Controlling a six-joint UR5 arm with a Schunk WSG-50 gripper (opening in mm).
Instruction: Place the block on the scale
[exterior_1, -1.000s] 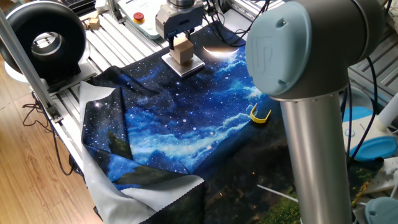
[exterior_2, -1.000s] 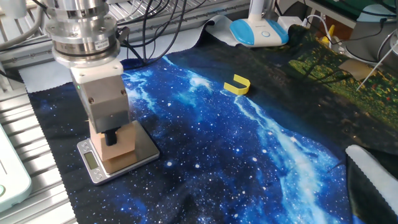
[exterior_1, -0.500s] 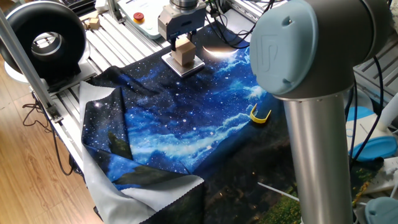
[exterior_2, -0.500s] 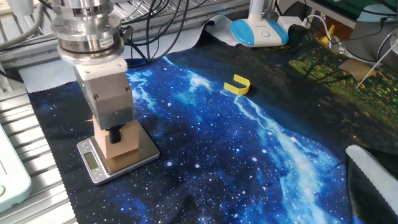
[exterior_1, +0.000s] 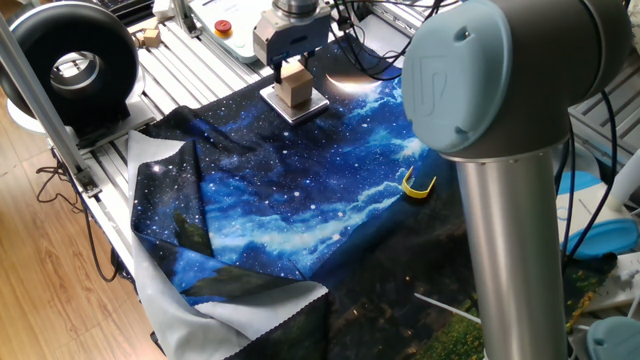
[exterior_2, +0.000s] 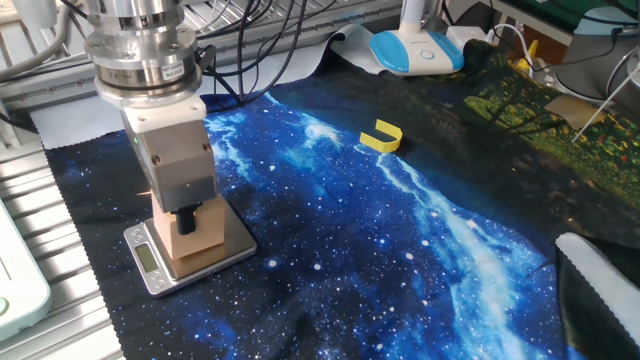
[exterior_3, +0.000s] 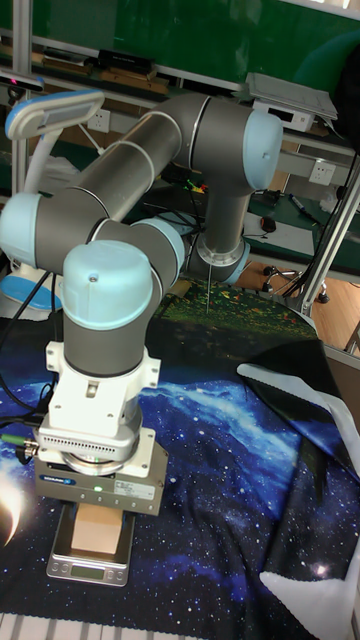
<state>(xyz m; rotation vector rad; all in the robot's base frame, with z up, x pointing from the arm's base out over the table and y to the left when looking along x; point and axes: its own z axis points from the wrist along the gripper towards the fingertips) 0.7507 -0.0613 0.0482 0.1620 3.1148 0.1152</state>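
Note:
The light tan wooden block (exterior_1: 293, 86) (exterior_2: 197, 243) (exterior_3: 97, 530) stands upright on the silvery scale (exterior_1: 312, 105) (exterior_2: 238, 240) (exterior_3: 88, 571), at the far corner of the starry blue cloth. My gripper (exterior_1: 291, 68) (exterior_2: 190, 230) (exterior_3: 98, 512) comes straight down over it. The jaws are closed against the block's sides, with one black finger (exterior_2: 186, 220) lying across its near face. The block's underside looks level with the plate, near its middle. The scale's small display strip (exterior_2: 147, 258) faces the table edge.
A yellow curved piece (exterior_1: 418, 185) (exterior_2: 381, 136) lies on the cloth (exterior_1: 300, 200) well away from the scale. A white panel with a red button (exterior_1: 222, 25) and a black round device (exterior_1: 75, 65) stand beyond the cloth. My arm's grey column (exterior_1: 505, 220) fills the near right.
Over the last second the gripper and the block shifted a little sideways across the scale plate together. Since half a second ago nothing has visibly moved.

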